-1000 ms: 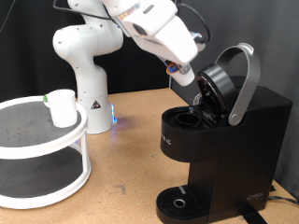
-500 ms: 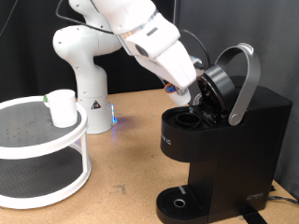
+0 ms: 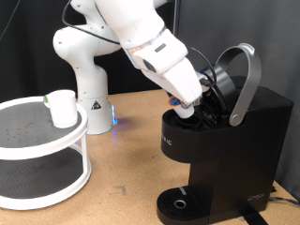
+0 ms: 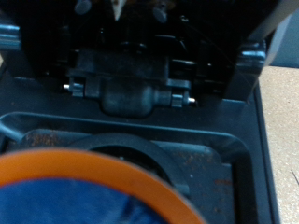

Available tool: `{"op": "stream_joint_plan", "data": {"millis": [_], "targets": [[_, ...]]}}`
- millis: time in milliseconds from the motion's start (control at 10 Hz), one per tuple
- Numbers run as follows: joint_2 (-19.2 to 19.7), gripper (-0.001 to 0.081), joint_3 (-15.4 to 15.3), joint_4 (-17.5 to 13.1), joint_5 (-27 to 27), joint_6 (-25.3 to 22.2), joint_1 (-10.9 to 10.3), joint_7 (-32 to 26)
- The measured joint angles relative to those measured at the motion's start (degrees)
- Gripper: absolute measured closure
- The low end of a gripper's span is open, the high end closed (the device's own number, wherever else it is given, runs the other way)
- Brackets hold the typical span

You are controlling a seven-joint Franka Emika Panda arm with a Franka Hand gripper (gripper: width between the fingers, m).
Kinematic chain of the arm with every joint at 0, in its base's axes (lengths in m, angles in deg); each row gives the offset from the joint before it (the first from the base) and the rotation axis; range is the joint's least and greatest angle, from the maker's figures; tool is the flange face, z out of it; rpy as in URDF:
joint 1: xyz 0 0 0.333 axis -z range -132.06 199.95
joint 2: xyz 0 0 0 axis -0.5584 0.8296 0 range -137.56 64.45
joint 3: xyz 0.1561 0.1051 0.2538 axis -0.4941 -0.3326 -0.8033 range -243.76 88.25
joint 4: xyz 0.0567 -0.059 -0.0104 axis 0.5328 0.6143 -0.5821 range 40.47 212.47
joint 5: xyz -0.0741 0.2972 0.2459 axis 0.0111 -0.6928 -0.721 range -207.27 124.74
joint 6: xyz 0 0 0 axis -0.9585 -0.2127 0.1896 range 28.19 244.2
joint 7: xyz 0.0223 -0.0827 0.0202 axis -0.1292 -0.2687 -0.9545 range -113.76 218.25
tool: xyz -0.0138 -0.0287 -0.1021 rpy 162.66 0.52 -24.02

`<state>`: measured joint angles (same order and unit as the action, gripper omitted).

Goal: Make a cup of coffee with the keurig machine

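Note:
The keurig machine (image 3: 246, 141) stands at the exterior view's right with its silver-handled lid (image 3: 241, 82) raised. My gripper (image 3: 189, 110) is lowered to the open pod chamber and is shut on a small white pod (image 3: 187, 112). In the wrist view the pod shows as a blurred orange-rimmed round shape (image 4: 84, 191) just above the chamber opening (image 4: 140, 147), with the lid's black underside (image 4: 131, 84) behind it. The fingers do not show there. The white cup (image 3: 63, 108) stands on the top tier of a rack at the exterior view's left, far from the gripper.
The white round two-tier rack (image 3: 37, 155) fills the exterior view's left. The white arm base (image 3: 89, 94) stands behind it on the wooden table (image 3: 131, 159). The machine's round drip tray (image 3: 178, 203) is bare, near the bottom edge.
My gripper has moved down and slightly towards the exterior view's right, from in front of the raised lid to the open pod chamber. Cup and machine have not moved.

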<state>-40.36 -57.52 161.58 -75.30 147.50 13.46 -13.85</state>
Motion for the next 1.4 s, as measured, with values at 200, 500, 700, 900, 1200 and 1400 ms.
{"op": "stream_joint_plan", "data": {"millis": [200, 500, 700, 900, 1200, 1400], "targets": [[0.68, 0.0369, -0.82, 0.05, 0.0, 0.14, -0.03, 0.0], [1.01, 0.0369, -2.23, 0.43, 0.14, 1.03, -0.05, 0.66], [1.01, 0.0369, -3.02, 0.83, 0.97, 1.89, -0.05, 2.13], [1.01, 0.0369, -3.38, 0.84, 2.18, 2.52, -0.05, 3.56], [1.01, 0.0369, -3.56, 0.85, 2.94, 2.88, -0.05, 4.31], [1.01, 0.0369, -3.55, 0.86, 3.05, 2.89, -0.04, 4.46]]}}
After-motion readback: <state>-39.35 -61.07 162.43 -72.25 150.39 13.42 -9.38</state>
